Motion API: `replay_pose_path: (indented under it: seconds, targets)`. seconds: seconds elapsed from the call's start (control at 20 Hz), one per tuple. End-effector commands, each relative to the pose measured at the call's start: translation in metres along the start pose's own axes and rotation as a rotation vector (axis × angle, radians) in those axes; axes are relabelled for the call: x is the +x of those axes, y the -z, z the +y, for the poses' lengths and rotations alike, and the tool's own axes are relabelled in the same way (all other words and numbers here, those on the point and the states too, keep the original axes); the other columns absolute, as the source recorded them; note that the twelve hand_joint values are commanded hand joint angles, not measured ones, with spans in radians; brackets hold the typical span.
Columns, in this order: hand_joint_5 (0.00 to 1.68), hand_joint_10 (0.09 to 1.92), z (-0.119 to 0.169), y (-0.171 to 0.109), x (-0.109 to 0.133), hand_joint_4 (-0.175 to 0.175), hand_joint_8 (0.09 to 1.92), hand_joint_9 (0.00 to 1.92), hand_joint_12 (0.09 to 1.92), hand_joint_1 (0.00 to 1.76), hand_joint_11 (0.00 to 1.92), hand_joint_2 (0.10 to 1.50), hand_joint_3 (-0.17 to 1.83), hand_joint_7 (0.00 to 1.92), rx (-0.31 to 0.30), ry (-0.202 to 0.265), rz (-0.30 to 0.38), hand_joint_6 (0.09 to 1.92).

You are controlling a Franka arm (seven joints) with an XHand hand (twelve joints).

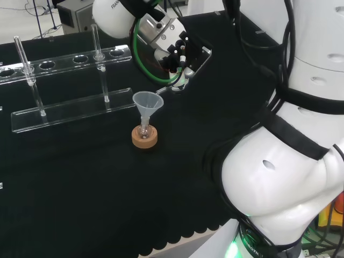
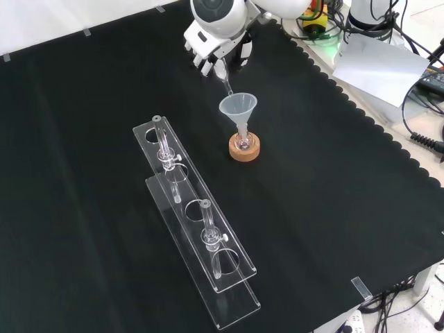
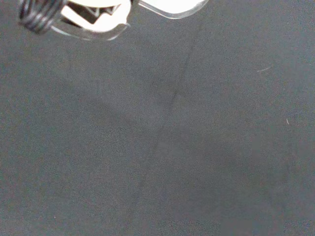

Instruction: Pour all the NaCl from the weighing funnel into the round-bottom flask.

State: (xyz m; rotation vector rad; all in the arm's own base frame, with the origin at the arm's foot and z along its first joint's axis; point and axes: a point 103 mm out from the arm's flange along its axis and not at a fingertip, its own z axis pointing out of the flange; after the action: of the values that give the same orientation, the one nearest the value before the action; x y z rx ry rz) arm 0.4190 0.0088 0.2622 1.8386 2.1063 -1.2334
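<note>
One white robot arm (image 1: 279, 177) over the black cloth (image 2: 333, 208). Going left to right in the head view:

- Clear acrylic test-tube rack (image 1: 70, 88) runs along the cloth's far left part, two glass tubes standing in it (image 1: 24, 59) (image 1: 98, 48). Front view has the same rack (image 2: 194, 215) lying diagonally toward the near edge.
- Small clear round-bottom flask (image 1: 143, 130) sits upright in a cork ring stand (image 1: 145, 138), about mid-cloth, just right of the rack's end. A clear plastic cone funnel (image 1: 148, 102) stands in its neck, mouth up. Front view: flask (image 2: 243, 142), cork (image 2: 244, 149), cone (image 2: 238, 107), well apart from every edge of the cloth.
- Black and white hand (image 1: 174, 54) hangs above and right of the cone, palm angled down toward it. Front view puts the hand (image 2: 215, 52) near the cloth's far edge, fingers pointing down at the cone.
- Fingers are curled in together, pinching a thin clear weighing funnel (image 1: 164, 91) (image 2: 226, 83). It is tilted, its narrow tip reaching down to the cone's rim; touching or just above, can't tell.
- Can't tell whether any NaCl is left in it.

Wrist view: blurred white part of the hand (image 3: 98, 14) over bare cloth.
</note>
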Motion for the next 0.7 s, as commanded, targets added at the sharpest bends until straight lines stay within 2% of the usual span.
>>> replay_pose_path:
  seconds: [0.05,0.7]
  targets:
    - [1.12,0.25,0.0001,0.0031,0.002,0.175,0.57,1.15,1.04,1.09,0.89,0.66,0.78,0.84,0.006,-0.001,-0.032,0.99]
    - [1.12,0.25,0.0008,0.0099,0.0095,0.175,0.57,1.15,1.04,1.09,0.89,0.66,0.78,0.85,0.009,0.005,-0.099,1.0]
